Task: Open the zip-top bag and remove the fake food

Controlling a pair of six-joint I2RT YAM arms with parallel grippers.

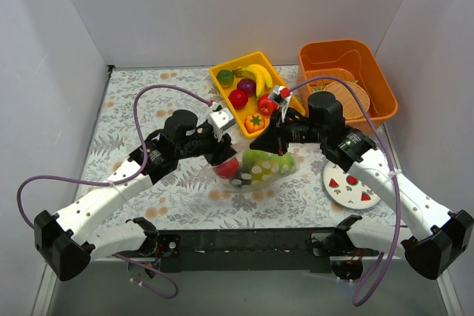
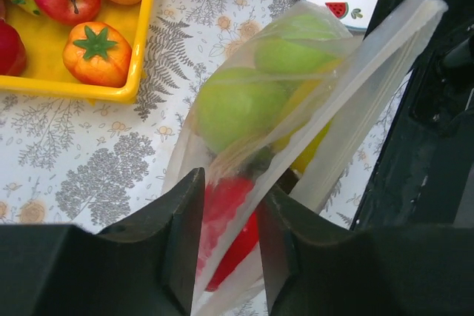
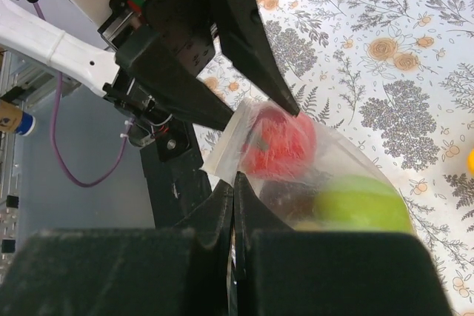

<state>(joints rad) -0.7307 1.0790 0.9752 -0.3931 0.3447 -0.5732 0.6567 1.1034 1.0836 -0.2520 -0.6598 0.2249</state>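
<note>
At the middle of the floral counter (image 1: 133,109), the right end effector (image 3: 233,192) clenches one lip of a clear crinkly zip-top bag (image 1: 255,173) while the left end effector closes on the bag, seemingly to pull it open; glossy plastic toy fruits (image 2: 233,109) sit inside.

- No legible text, label, brand, number or sign appears in any of the three views.
</note>
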